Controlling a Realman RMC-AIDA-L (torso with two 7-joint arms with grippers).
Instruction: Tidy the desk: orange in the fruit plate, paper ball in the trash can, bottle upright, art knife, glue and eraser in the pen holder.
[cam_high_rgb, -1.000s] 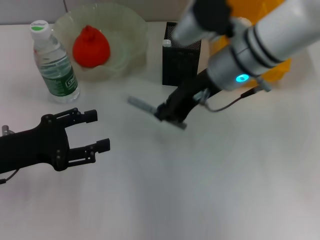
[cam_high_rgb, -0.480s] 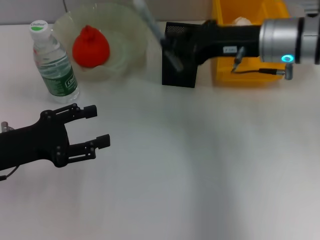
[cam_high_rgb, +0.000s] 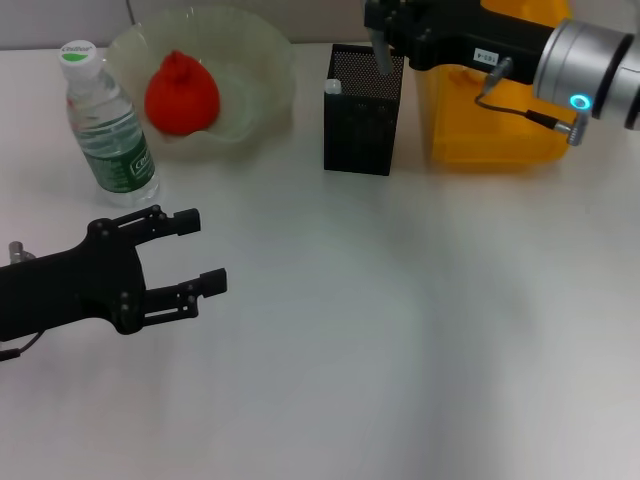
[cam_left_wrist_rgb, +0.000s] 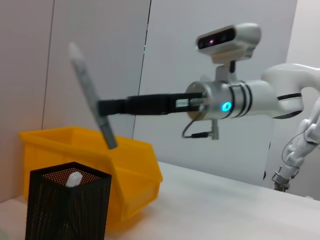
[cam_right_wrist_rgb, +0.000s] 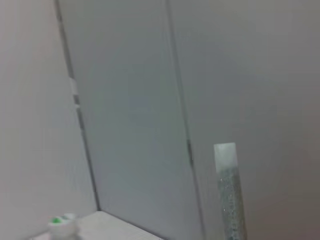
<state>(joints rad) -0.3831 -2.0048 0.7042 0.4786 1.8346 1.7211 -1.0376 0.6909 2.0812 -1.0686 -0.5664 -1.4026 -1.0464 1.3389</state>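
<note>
A white bench (cam_high_rgb: 400, 340) runs up to a pale grey panelled wall. At its far edge, from the robot's left, stand the bottle (cam_high_rgb: 105, 125), upright with its cap on; the fruit plate (cam_high_rgb: 262, 62) with the orange (cam_high_rgb: 182, 94) lying in it; the pen holder (cam_high_rgb: 364, 110); and the trash can (cam_high_rgb: 495, 125) just beside the holder on its right. A small white object (cam_high_rgb: 333, 87) pokes up at the holder's left corner; the left wrist view shows something pale inside the mesh (cam_left_wrist_rgb: 74, 178), but what it is cannot be told.

The right pincer (cam_high_rgb: 385, 35) hangs above the pen holder's far right corner, its arm reaching in over the trash can. It is clamped on the art knife (cam_left_wrist_rgb: 92, 97), a long grey stick. In the left wrist view the knife tilts steeply, its lower end above the holder's opening and apart from the rim. In the head view only a short grey stub (cam_high_rgb: 381, 55) shows below the pincer, over the mesh. The right wrist view shows the knife's speckled shaft with a pale tip (cam_right_wrist_rgb: 228, 190) against the wall, and the bottle's cap (cam_right_wrist_rgb: 62, 223) low down.

The left pincer (cam_high_rgb: 190, 255) hovers over bare bench near the robot, well apart from the objects, its two fingers spread wide and holding nothing.
</note>
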